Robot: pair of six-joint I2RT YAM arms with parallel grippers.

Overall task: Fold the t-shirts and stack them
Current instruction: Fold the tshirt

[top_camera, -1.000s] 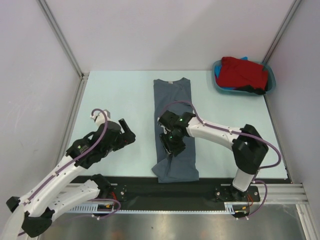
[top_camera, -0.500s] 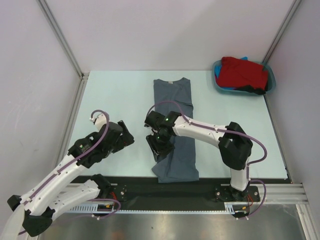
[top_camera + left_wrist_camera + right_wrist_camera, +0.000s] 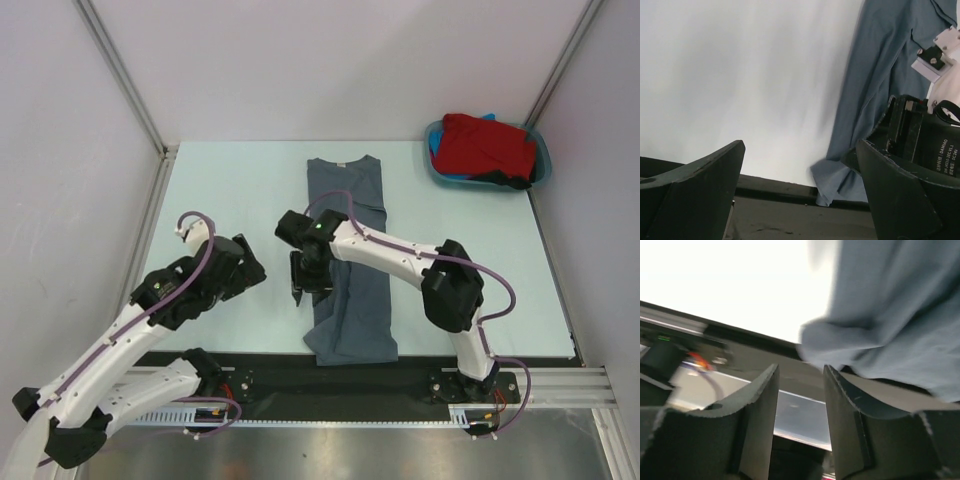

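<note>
A slate-grey t-shirt (image 3: 350,300) lies folded into a long narrow strip in the middle of the table, collar at the far end. My right gripper (image 3: 303,285) hangs at the strip's left edge, about halfway along. In the right wrist view this gripper (image 3: 801,372) is open with nothing between its fingers, and the grey cloth (image 3: 890,315) lies beside and above it. My left gripper (image 3: 250,268) is wide open over bare table left of the shirt. Seen from the left wrist, the gripper (image 3: 800,150) faces the grey shirt (image 3: 875,75). A red t-shirt (image 3: 487,145) lies bunched in the tub.
The teal tub (image 3: 541,165) stands at the back right corner, with bits of blue cloth (image 3: 487,117) and black cloth (image 3: 518,183) around the red shirt. A black rail (image 3: 300,375) runs along the near table edge. Metal posts rise at both back corners.
My right gripper has moved left across the grey shirt, from over its middle to its left edge. The left gripper has stayed in place. The shirt lies as before.
</note>
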